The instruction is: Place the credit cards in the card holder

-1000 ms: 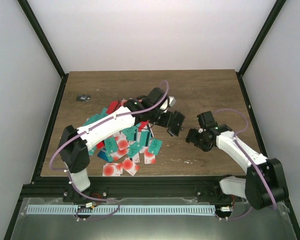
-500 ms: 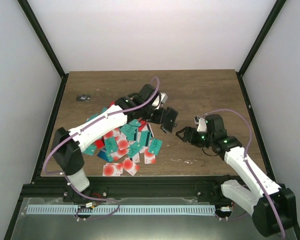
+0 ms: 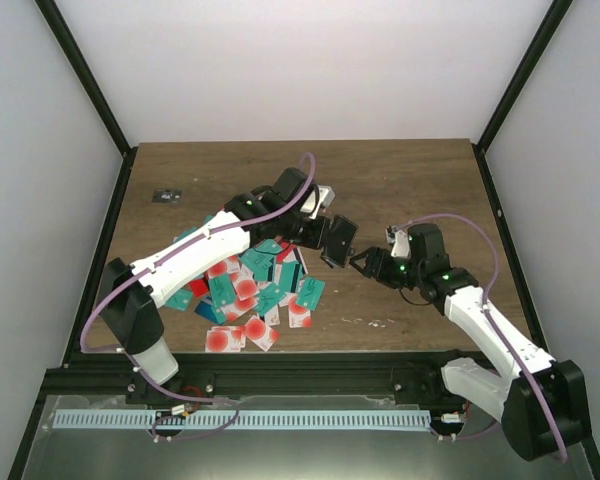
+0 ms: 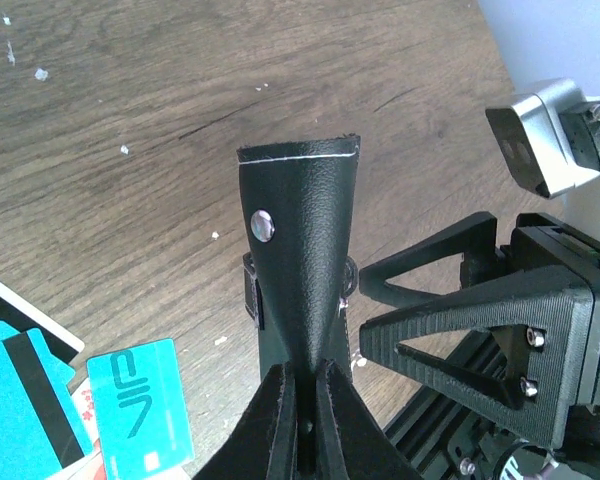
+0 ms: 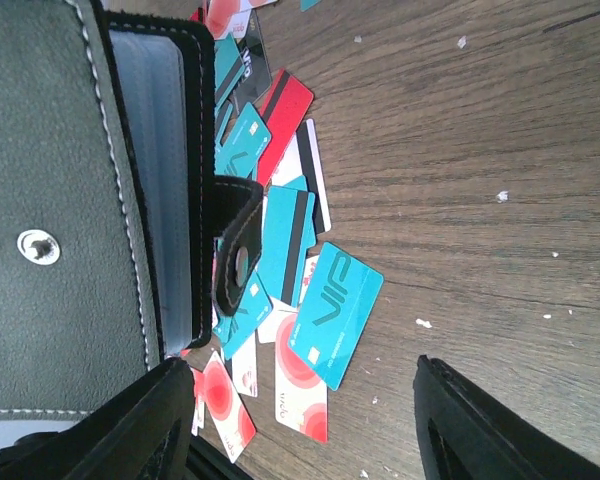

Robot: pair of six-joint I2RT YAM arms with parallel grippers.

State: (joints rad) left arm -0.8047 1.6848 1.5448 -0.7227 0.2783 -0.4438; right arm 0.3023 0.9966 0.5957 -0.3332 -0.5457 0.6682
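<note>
The black card holder (image 3: 340, 241) hangs above the table's middle, with my left gripper (image 3: 322, 234) shut on its upper edge. In the left wrist view the holder (image 4: 302, 230) rises from the shut jaws (image 4: 306, 405). In the right wrist view the holder (image 5: 75, 200) hangs open, grey and light-blue inside, its snap tab (image 5: 236, 255) dangling. My right gripper (image 3: 361, 262) stands open just right of the holder. In its wrist view (image 5: 310, 430), one finger sits under the holder's edge. The credit cards (image 3: 248, 285) lie heaped below the left arm. A teal VIP card (image 5: 335, 315) lies on the table beyond the right fingers.
A tiny dark object (image 3: 165, 195) lies at the table's far left. Black frame posts and white walls ring the wooden table (image 3: 420, 190). White specks (image 3: 375, 322) dot the wood near the front edge. Another teal card (image 4: 140, 412) lies below the left wrist.
My right gripper has swung left, across the gap, up to the card holder. The left arm has drawn the holder slightly left, then held still.
</note>
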